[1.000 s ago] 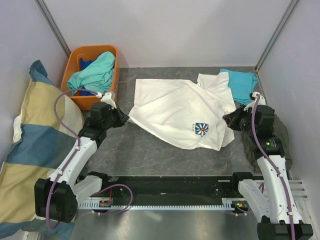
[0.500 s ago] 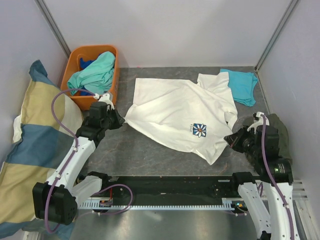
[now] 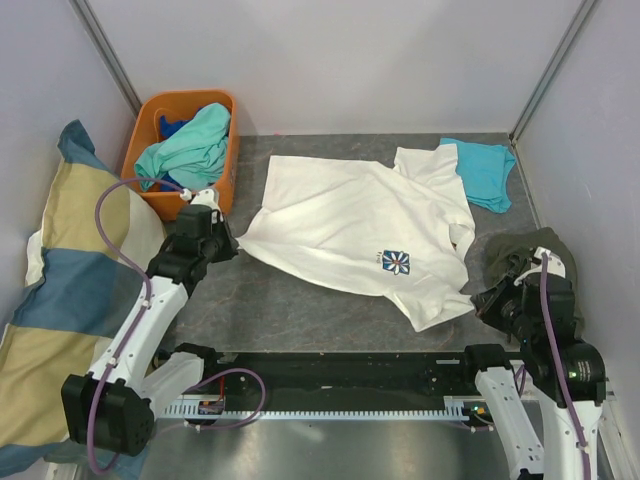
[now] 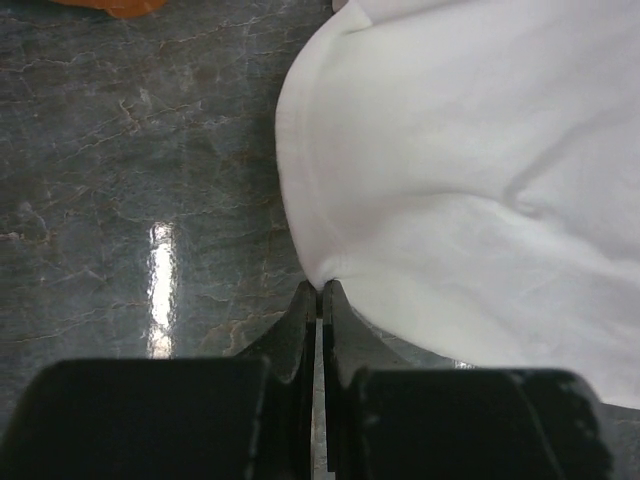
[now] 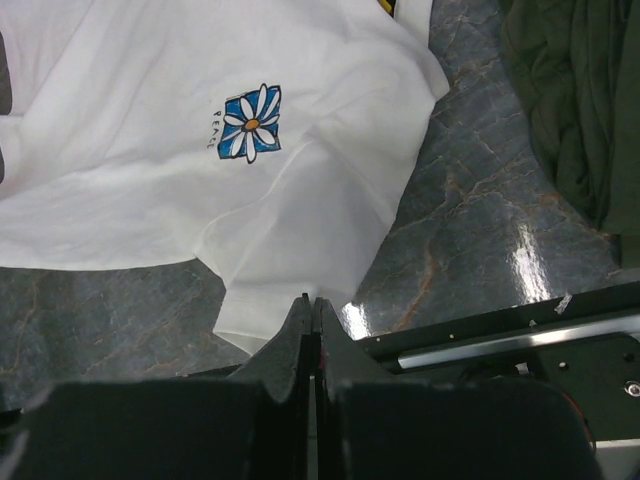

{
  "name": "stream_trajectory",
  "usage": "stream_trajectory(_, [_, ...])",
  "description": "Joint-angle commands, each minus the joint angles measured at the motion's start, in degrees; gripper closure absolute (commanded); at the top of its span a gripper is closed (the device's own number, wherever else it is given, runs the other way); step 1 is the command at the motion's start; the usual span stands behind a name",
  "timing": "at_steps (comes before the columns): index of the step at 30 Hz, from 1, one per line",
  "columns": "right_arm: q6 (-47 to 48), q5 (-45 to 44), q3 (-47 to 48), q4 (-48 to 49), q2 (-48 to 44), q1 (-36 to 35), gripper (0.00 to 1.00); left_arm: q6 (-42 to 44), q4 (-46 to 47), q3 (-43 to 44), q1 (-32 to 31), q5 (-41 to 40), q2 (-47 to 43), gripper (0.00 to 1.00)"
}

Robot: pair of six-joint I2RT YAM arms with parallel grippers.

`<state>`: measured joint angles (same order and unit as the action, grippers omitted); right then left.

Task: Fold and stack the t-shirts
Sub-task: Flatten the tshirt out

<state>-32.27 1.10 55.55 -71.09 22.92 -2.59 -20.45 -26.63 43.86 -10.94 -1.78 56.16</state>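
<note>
Cream-white cotton t-shirt with blue flower logo (image 3: 350, 225) lies spread at centre of the grey marbled table (image 3: 300, 315). Left end effector (image 4: 320, 292) pinches its left corner. The right end effector (image 5: 311, 305) pinches its near-right hem. Risk: shallow edge grips may slip under tension, bunching the fabric.

Your top view is evenly and brightly lit from above, with soft shadows. In both wrist views the glossy table (image 4: 100, 150) throws white glare streaks, the left pincer (image 4: 320, 295) and right pincer (image 5: 311, 305) are dark and blurred, and the cream-white t-shirt (image 4: 480, 150) nearly washes out.
</note>
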Motion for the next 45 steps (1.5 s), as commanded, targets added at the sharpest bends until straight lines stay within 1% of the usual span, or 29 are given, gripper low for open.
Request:
stream_trajectory(1, [-2.7,-2.1,2.8,-7.9,-0.6,0.5,1.0,2.7,-1.7,2.3,0.5,-2.8,-2.1,0.98])
stream_trajectory(4, [-2.8,-1.2,2.5,-9.2,-1.7,1.1,1.0,2.5,-1.9,1.6,0.5,-1.7,-2.8,0.98])
stream_trajectory(6, [-2.7,-1.2,2.2,-6.4,-2.3,1.4,1.0,2.3,-1.2,1.4,0.5,-0.4,-3.2,0.98])
stream_trajectory(7, [-2.5,0.5,2.2,-4.3,-2.2,1.3,1.0,2.4,-0.4,1.6,0.5,2.1,-3.3,0.98])
stream_trajectory(8, [-2.1,0.4,2.5,0.9,-1.7,1.3,1.0,2.5,1.7,2.5,0.4,4.5,-3.4,0.98])
stream_trajectory(10, [0.7,-0.7,4.2,6.9,-0.1,1.3,1.0,2.7,3.4,4.5,0.4,8.9,-3.3,0.98])
stream_trajectory(11, [1.9,-2.7,5.3,12.8,3.2,1.3,1.0,3.0,3.9,7.6,0.4,9.9,-3.0,0.98])
stream_trajectory(12, [3.0,-2.9,6.7,15.6,5.3,1.3,1.0,3.5,4.1,9.5,0.4,10.7,-2.1,0.98])
stream_trajectory(13, [5.7,-3.0,11.2,18.2,7.6,1.3,1.0,3.9,4.2,11.5,0.5,12.7,-1.8,0.98])
stream_trajectory(14, [6.6,-2.9,13.7,22.8,11.8,1.3,1.0,4.4,4.2,15.8,0.4,13.8,-1.6,0.98])
stream_trajectory(15, [7.5,-2.8,16.3,25.2,13.6,1.3,1.0,5.0,4.3,17.8,0.4,15.1,-1.8,0.98])
stream_trajectory(16, [8.6,-2.3,21.7,27.3,15.5,1.3,1.0,5.2,4.3,19.8,0.4,15.6,-2.0,0.98])
stream_trajectory(17, [9.2,-1.4,24.8,29.9,19.4,1.1,1.0,5.4,4.1,23.7,0.4,16.1,-2.4,0.98])
stream_trajectory(18, [9.6,-1.3,28.4,30.5,21.7,1.0,1.0,5.9,3.6,25.6,0.4,16.5,-2.6,0.98])
stream_trajectory(19, [9.8,-0.8,34.7,30.7,23.8,1.1,1.0,5.9,3.1,27.5,0.3,17.3,-3.2,0.98])
stream_trajectory(20, [9.9,0.9,37.2,32.6,26.8,1.0,1.0,5.9,2.6,30.9,0.4,17.6,-3.6,0.98])
stream_trajectory(23, [9.6,3.7,45.1,35.9,31.5,1.0,1.0,6.0,0.6,35.7,0.3,18.9,-5.6,0.98])
stream_trajectory(29, [10.2,7.0,61.4,34.1,41.0,1.0,1.0,6.7,-4.6,44.5,0.3,20.1,-7.4,0.98])
stream_trajectory(31, [10.0,8.1,66.5,33.4,42.0,1.1,1.0,6.8,-5.8,46.6,0.4,20.7,-7.8,0.98])
stream_trajectory(34, [9.5,9.6,71.6,31.0,42.2,1.0,1.0,6.9,-8.9,51.8,0.4,20.9,-8.7,0.98])
stream_trajectory(37, [7.8,11.5,72.4,30.6,40.2,1.0,1.0,6.6,-11.6,54.9,0.4,21.7,-9.7,0.98])
stream_trajectory(41, [5.6,15.6,70.9,31.5,37.3,1.1,1.0,5.1,-11.7,54.2,0.4,24.4,-10.3,0.98])
stream_trajectory(44, [4.6,15.3,61.0,36.0,36.0,1.1,1.0,5.4,-9.2,50.1,0.3,25.5,-8.0,0.98])
stream_trajectory(45, [4.8,13.6,55.0,36.6,36.3,1.1,1.0,5.6,-7.6,49.0,0.4,25.8,-6.7,0.98])
